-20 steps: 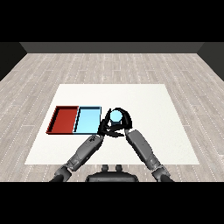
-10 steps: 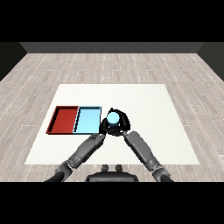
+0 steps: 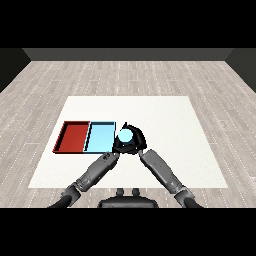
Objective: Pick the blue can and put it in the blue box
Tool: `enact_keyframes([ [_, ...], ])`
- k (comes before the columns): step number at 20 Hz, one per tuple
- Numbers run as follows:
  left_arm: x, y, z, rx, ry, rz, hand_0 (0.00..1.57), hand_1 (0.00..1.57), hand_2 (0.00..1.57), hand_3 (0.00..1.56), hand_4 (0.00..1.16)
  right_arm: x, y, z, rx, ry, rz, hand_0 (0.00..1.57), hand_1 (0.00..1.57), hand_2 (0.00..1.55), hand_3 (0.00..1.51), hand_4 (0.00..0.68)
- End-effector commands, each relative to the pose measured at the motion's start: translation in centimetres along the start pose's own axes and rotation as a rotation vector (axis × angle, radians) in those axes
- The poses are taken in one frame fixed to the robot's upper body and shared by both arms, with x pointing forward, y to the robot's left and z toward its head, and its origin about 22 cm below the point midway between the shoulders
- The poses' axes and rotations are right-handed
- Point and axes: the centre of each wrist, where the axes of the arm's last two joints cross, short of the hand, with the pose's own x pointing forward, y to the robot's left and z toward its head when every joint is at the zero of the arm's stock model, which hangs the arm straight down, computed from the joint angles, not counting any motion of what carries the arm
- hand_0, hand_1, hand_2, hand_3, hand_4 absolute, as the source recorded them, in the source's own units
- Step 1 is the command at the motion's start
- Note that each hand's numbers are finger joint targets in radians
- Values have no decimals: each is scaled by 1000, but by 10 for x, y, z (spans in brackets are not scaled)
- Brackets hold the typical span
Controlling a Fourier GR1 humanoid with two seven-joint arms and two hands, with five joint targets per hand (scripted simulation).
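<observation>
- Right now the right hand sits at about the table's centre, its black fingers curled round the blue can, so it is clamped on the can rather than spread.
- The can shows as a pale blue round top among the fingers, just beside the right edge of the blue tray. It is not yet inside it, as far as I can judge.
- Whether the can rests on the white table or is carried above it, I cannot tell from up here.
- The left hand has its forearm reaching up from the lower left, and it ends right under the can, close against the right hand. Its fingers merge into the same dark mass, so I cannot tell how they stand.
- What could go wrong: the can has only a short way to go toward nine o'clock. If it travels low, its base could catch the tray's raised right wall and tip (the rim looks thin, but it is there).
- The left hand lies so near that the two hands could knock each other as the right one swings across, and that might jog the can in its hold.
- If the can travels too far toward nine o'clock, it could land in the red tray, which touches the blue one on its far side.
- Letting go over the rim instead of the tray floor could leave the can leaning or rolling back onto the table.
</observation>
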Motion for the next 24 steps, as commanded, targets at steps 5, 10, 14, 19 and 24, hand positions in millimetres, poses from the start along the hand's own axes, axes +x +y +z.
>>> enact_keyframes([
  [5, -3, -6, -5, 101, 67, -23, 1571, 1571, 1571, 1483, 1138, 0, 11, 6, 21, -12, -64, 1428, 1428, 1462, 1378, 524],
  [10, 3, -17, -13, 100, 71, -60, 1571, 1571, 1553, 1456, 1136, -1, 14, -1, 22, -15, -64, 1423, 1423, 1457, 1378, 531],
  [14, -9, -11, -8, 133, 42, -79, 1571, 1571, 1559, 1473, 1141, -2, 8, -11, 12, 1, -70, 1433, 1433, 1465, 1382, 531],
  [19, 1, -8, -12, 134, 21, -82, 1571, 1571, 1559, 1466, 1138, 1, 3, -4, -5, 18, 32, 0, 0, 0, 0, 0],
  [24, 12, -5, -23, 132, 15, -79, 1571, 1571, 1559, 1466, 1138, -2, -8, 1, 2, 39, 37, 0, 0, 0, 0, 0],
])
